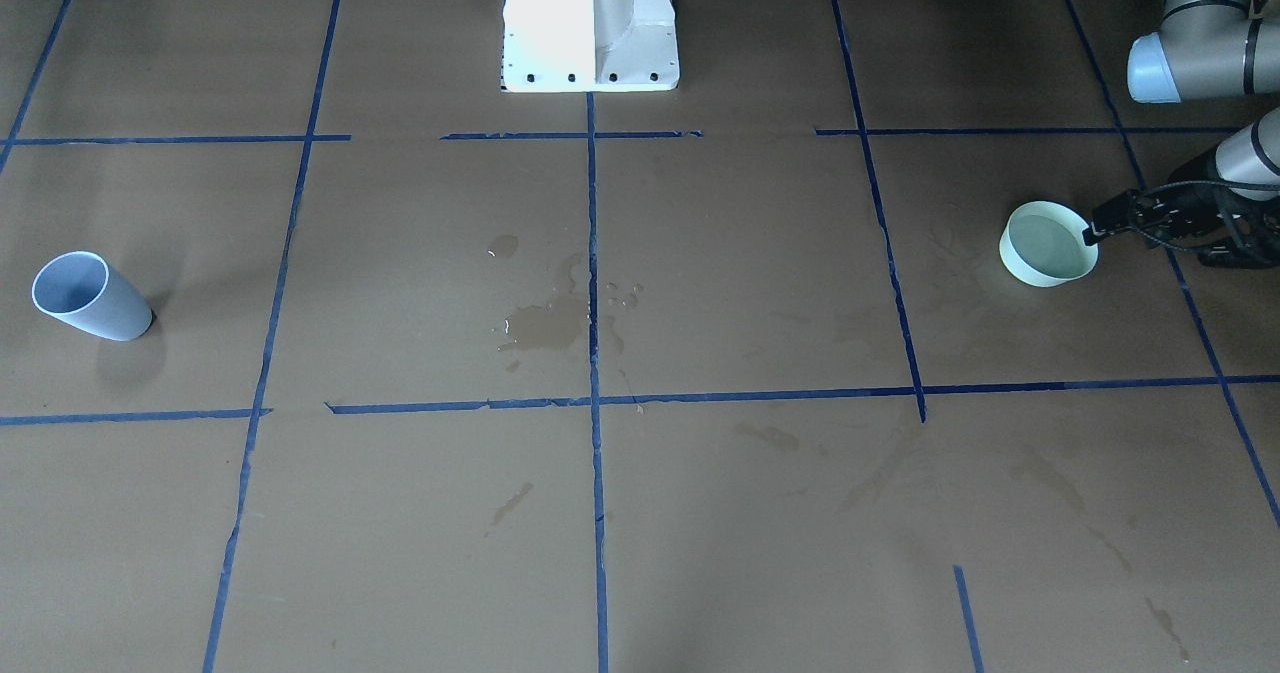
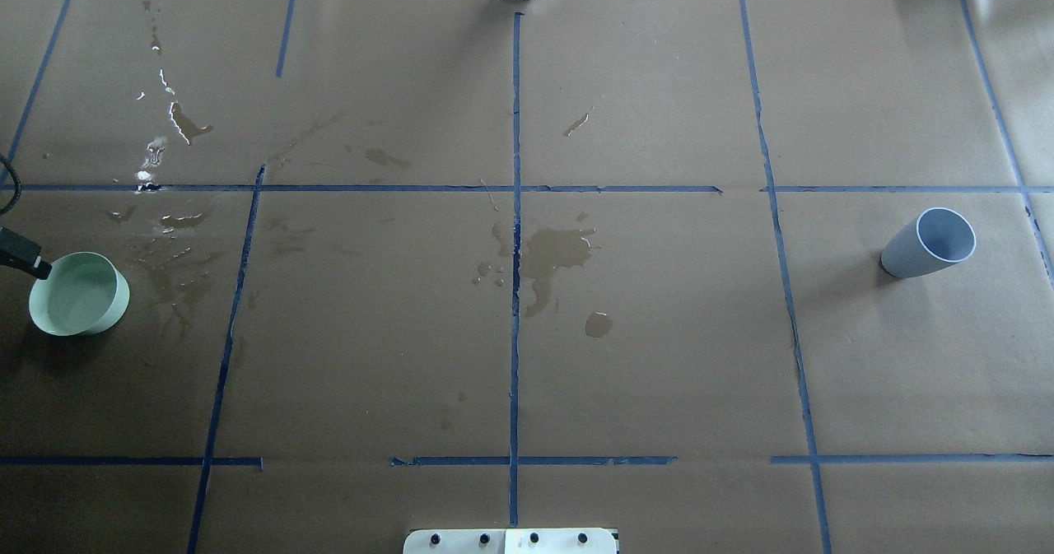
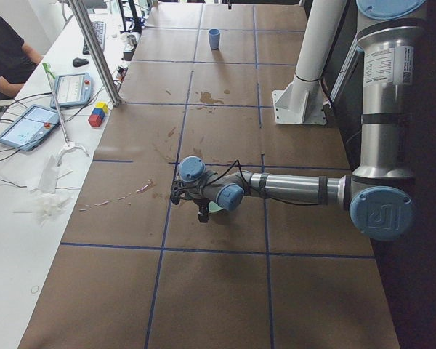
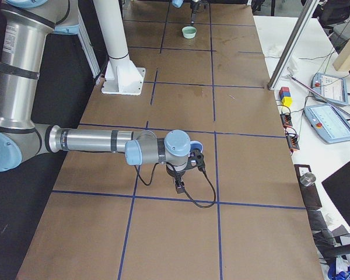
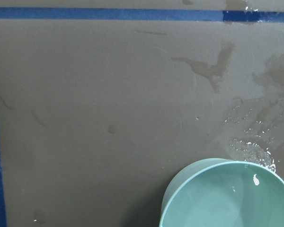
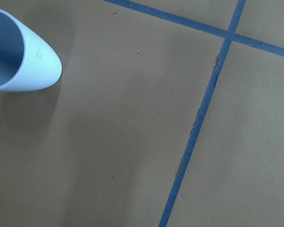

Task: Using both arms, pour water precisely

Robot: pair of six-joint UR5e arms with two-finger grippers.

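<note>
Nearest you, the left arm [image 3: 378, 109] carries a white label [image 3: 403, 64] on its upright tube, too small to read. Your left tool [image 1: 1095, 232] has its tip at the rim of the green bowl [image 1: 1040, 273]; it does not grip yet. Water [image 1: 1045, 241] lies in that bowl. Your right tool [image 4: 179, 186] hangs beside the blue cup [image 2: 918, 253], fully open. Puddles [image 2: 553, 249] wet the desk [image 2: 370, 356].

Two arms [image 3: 291, 187] [image 4: 87, 140], one green bowl [image 1: 1040, 271], one blue cup [image 1: 95, 303]
</note>
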